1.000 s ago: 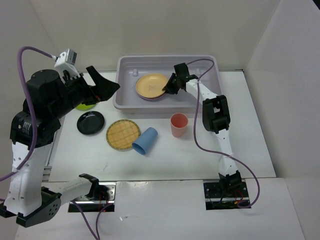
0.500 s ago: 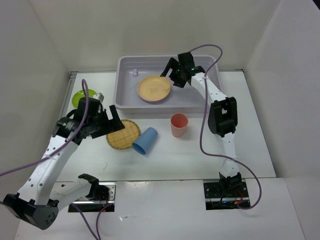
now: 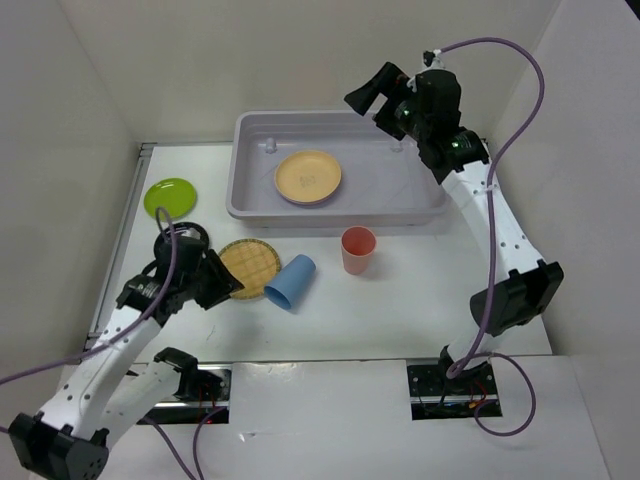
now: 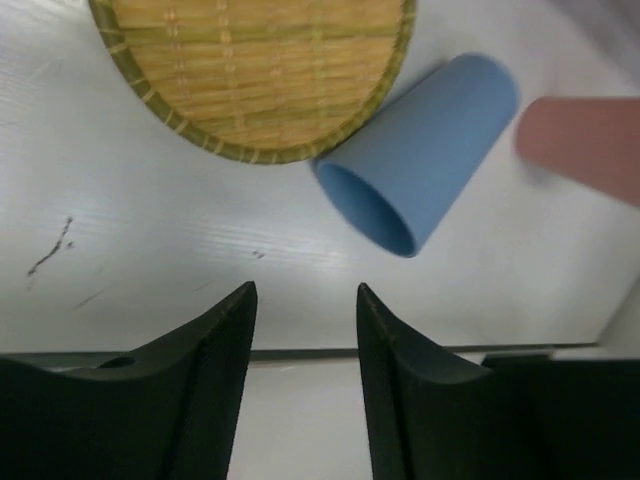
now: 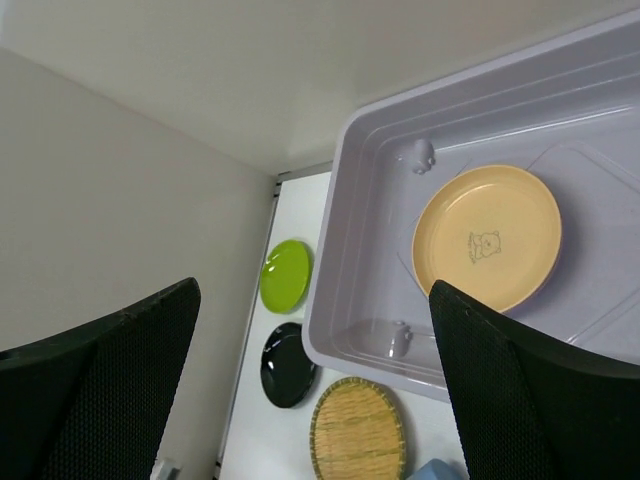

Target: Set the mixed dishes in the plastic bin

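Hovering low over near-left of white table (image 3: pixel 400 300), left gripper (image 4: pixel 305 330) shows fingers spread, nothing between. Just beyond: blue plastic cup (image 4: pixel 420 150) lying on side, open mouth toward gripper, just right of round woven tan plate (image 4: pixel 250 70). Salmon-red cup (image 3: pixel 358 250) stands upright further right, near large pale lavender-grey plastic bin (image 3: pixel 400 200) at far centre. Round orange-yellow plate (image 3: pixel 308 176) lies inside bin. Right gripper (image 3: pixel 375 95) hangs high above bin's far right, fingers wide apart, empty. Lime green plate (image 3: pixel 170 195) and black plate (image 5: pixel 287 364) lie left of bin.
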